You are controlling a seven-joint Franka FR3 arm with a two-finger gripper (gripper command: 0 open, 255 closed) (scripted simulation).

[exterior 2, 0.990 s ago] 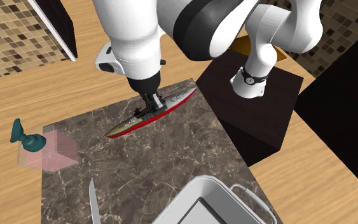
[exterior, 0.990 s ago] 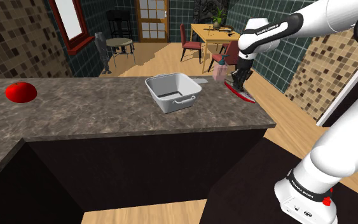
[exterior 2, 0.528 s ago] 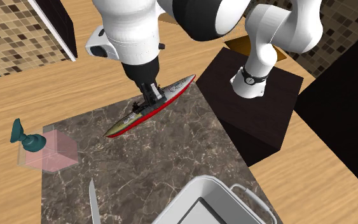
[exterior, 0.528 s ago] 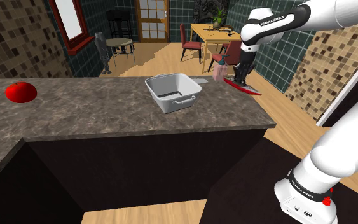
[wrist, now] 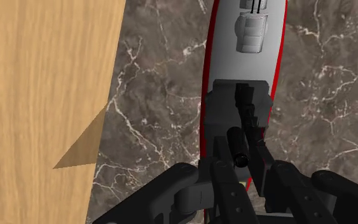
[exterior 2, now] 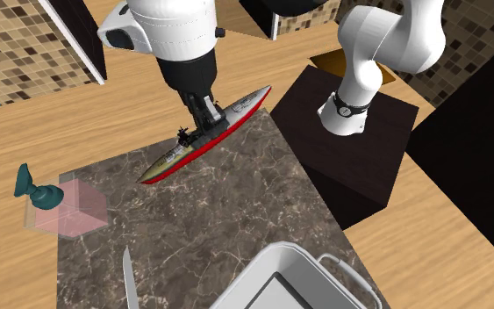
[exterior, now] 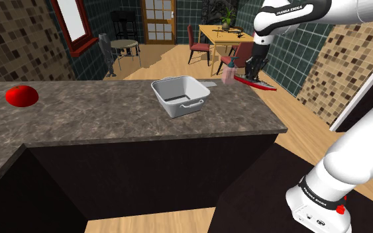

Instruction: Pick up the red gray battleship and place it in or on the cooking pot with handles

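Observation:
The battleship has a red hull and a grey deck. It hangs in the air above the countertop's end at the shoulder view's right, held tilted. My gripper is shut on its superstructure from above. In the second exterior view the battleship slants over the marble top beneath the gripper. In the wrist view the fingers of the gripper clasp the dark tower of the battleship. The cooking pot, a pale square pan with handles, stands on the counter toward the shoulder view's left of the gripper; its rim shows in the second exterior view.
A pink box with a teal figure beside it sits at the counter's corner, and a thin grey blade lies near the pot. A red round object rests far along the counter. The counter edge drops to wooden floor.
The gripper has risen with the battleship, lifting it off the countertop and higher above the counter's end. The pot and other objects stayed put.

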